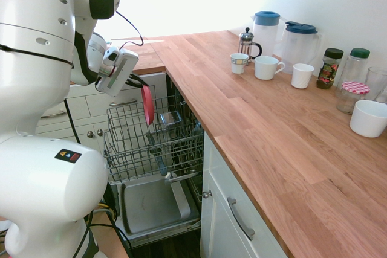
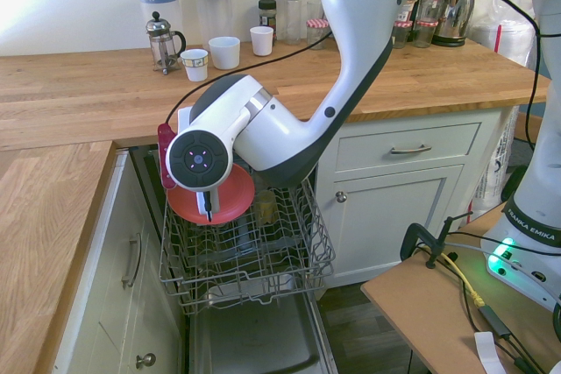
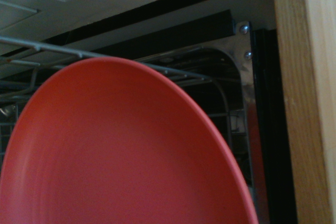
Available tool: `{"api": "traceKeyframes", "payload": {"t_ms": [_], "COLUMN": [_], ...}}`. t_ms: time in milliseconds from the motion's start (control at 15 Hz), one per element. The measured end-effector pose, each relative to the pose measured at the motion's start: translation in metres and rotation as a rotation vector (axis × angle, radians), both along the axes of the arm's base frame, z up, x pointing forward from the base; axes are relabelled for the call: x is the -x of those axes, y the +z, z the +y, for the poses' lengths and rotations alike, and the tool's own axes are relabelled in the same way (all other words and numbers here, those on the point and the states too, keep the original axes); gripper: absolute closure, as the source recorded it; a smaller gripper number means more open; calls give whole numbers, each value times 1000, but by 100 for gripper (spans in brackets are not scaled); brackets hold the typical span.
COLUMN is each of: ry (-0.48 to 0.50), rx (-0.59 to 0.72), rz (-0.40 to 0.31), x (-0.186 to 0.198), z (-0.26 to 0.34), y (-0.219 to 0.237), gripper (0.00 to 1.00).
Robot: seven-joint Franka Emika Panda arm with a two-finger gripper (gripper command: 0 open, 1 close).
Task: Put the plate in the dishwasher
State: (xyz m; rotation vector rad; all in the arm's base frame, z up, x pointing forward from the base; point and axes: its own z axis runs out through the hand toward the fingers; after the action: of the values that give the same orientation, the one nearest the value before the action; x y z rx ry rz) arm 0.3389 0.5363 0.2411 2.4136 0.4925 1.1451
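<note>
I am holding the plate [image 1: 147, 104] in my gripper [image 2: 209, 208], squeezed shut on its edge. The plate stands on its side, just over the back part of the wire rack [image 2: 263, 256] of the dishwasher [image 1: 157, 203]. The rack is pulled out over the open door. I think the plate is not resting in the rack yet, though its low edge looks very near the wires, and I cannot tell if it touches them.

So the step I am on is bringing the plate down into the rack. I think the job is more than half done. Next I need to go lower, slowly, and slide the plate's edge between two rows of wires so it stands up by itself. Then I can let go and pull away. If I miss the gap, the plate may bump the wires or tip over.

Now I count. There is one plate. There is one dishwasher with one rack. On the counter [image 1: 290, 143] I see three cups [image 1: 267, 67], two jugs with blue lids [image 1: 297, 40], one coffee press [image 1: 247, 41] and one white bowl [image 1: 368, 118]. There are some jars too, but I cannot count them all
</note>
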Motion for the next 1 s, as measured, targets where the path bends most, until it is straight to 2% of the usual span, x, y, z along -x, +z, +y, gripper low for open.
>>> {"api": "traceKeyframes", "payload": {"t_ms": [667, 1000], "ry": [-88, -86], "rx": [-59, -78], "rz": [-38, -6], "x": [13, 6], "z": [23, 33], "y": [-38, -63], "gripper": [100, 100]}}
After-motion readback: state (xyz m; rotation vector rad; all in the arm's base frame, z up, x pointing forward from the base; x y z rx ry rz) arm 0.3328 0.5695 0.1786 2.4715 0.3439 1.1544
